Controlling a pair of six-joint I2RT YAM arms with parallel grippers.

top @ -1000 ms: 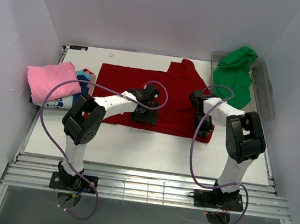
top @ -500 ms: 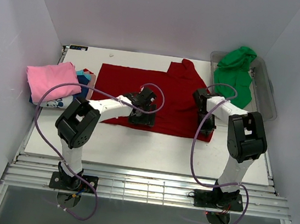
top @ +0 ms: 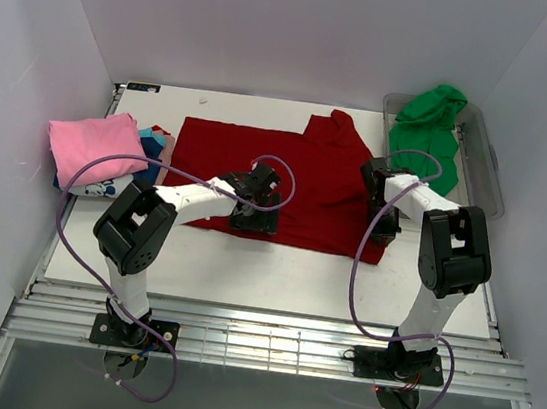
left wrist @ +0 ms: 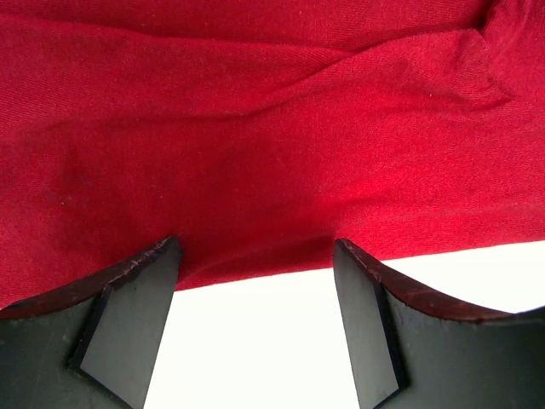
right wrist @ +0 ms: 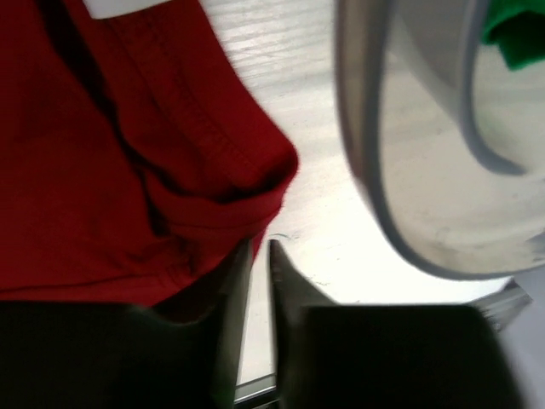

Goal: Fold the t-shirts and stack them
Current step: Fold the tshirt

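Mid desk (top: 274, 275): red t-shirt (top: 316, 185), spread out mostly flat, a few soft folds, one bit poking out at the far edge.

L end effector (left wrist: 255, 245) low over the shirt's near edge, open wide, holding nothing. Both black fingers (left wrist: 128, 324) across the hem, tips over the red cloth, bare white desk right behind them.

R end effector (right wrist: 260, 247) at the shirt's R side, nr the near R corner. Tips almost together, only a thin slit btwn them. Bunched red cloth w/ a stitched hem pressed up by the tip on the L of the wrist view. Can't tell if any cloth pinched or not.

Far R of desk: clear plastic tub (top: 488, 187), close by the R arm. Inside it, draped over its L side: green t-shirt (top: 426, 134), all crumpled.

Far L edge of desk: pink t-shirt (top: 95, 146), folded, on top of a small pile. Under it, on the R side: blue cloth (top: 150, 148) peeking out. Pile just beside the red shirt's L edge.
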